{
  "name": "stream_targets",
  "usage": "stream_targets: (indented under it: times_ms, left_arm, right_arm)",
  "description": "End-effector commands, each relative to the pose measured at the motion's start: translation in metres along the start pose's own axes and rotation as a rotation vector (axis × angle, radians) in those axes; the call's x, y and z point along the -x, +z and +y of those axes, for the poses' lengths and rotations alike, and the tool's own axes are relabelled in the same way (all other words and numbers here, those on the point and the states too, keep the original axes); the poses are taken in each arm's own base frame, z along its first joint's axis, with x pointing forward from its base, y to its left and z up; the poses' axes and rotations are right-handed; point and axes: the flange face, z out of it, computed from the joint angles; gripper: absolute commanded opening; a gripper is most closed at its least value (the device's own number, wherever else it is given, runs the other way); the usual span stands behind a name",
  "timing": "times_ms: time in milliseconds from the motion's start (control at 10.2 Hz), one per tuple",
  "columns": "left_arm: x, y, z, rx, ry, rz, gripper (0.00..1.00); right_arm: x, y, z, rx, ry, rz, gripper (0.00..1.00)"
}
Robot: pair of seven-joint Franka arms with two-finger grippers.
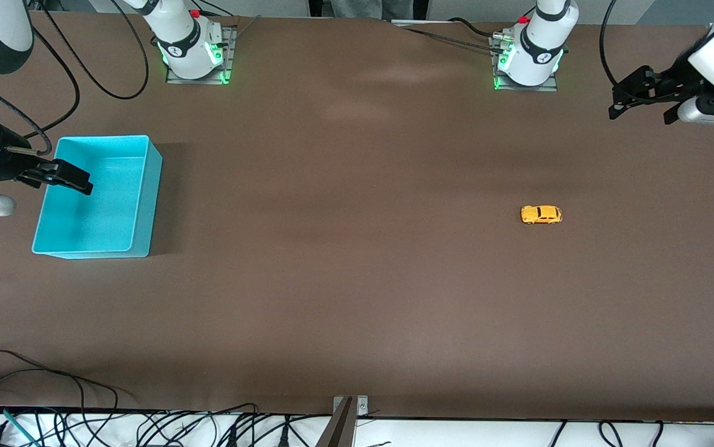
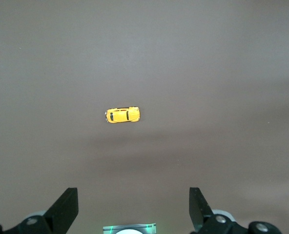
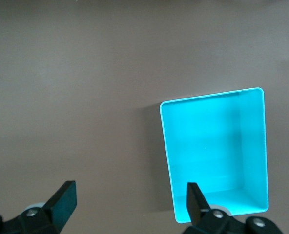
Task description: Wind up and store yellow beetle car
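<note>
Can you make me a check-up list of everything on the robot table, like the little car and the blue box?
Surface: brown table, bare between the things.
Job's things: yellow beetle car on its wheels toward the left arm's end; turquoise bin toward the right arm's end, nothing in it.
Clutter: nothing seen.
End effectors: left end effector open, in the air over the table's end, holding nothing; right end effector open, over the bin's rim, holding nothing.
Cables: black cables along the table's near edge, more by the bases.
Surroundings: a person's legs behind the table's far edge.
</note>
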Motion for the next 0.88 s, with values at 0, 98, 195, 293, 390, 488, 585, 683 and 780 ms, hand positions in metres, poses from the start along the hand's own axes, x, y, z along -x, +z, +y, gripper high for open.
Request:
stream_targets:
  times_ms: [0,98,195,293,390,488,585,683,780]
  left_arm:
    - [-0.003,-0.005,0.004,-0.032,0.006,-0.005,1.00]
    - [-0.004,-0.006,-0.002,-0.028,-0.008,-0.004,1.00]
    - [-0.011,0.001,-0.006,-0.028,-0.016,-0.018,1.00]
    - [-0.018,0.001,-0.013,-0.024,-0.031,-0.025,1.00]
    - [-0.021,-0.002,-0.019,-0.019,-0.041,-0.025,1.00]
    - [-0.019,-0.004,-0.015,-0.020,-0.035,-0.024,1.00]
    - [-0.019,-0.004,-0.015,-0.023,-0.034,-0.025,1.00]
    - [-0.018,-0.004,-0.013,-0.024,-0.031,-0.024,1.00]
    - [-0.018,-0.004,-0.014,-0.025,-0.033,-0.027,1.00]
  right_arm:
    - [0.006,-0.007,-0.001,0.005,0.003,0.007,1.00]
    - [0.005,-0.008,-0.001,0.005,0.002,0.008,1.00]
    - [0.005,-0.008,-0.001,0.004,0.002,0.011,1.00]
    - [0.005,-0.008,-0.001,0.004,0.003,0.013,1.00]
    - [0.005,-0.008,0.000,0.005,0.006,0.011,1.00]
    - [0.005,-0.008,-0.001,0.004,0.011,0.011,1.00]
    - [0.005,-0.008,-0.001,0.004,0.011,0.013,1.00]
    - [0.004,-0.008,-0.001,0.004,0.008,0.013,1.00]
    - [0.003,-0.004,-0.002,0.006,0.006,0.005,1.00]
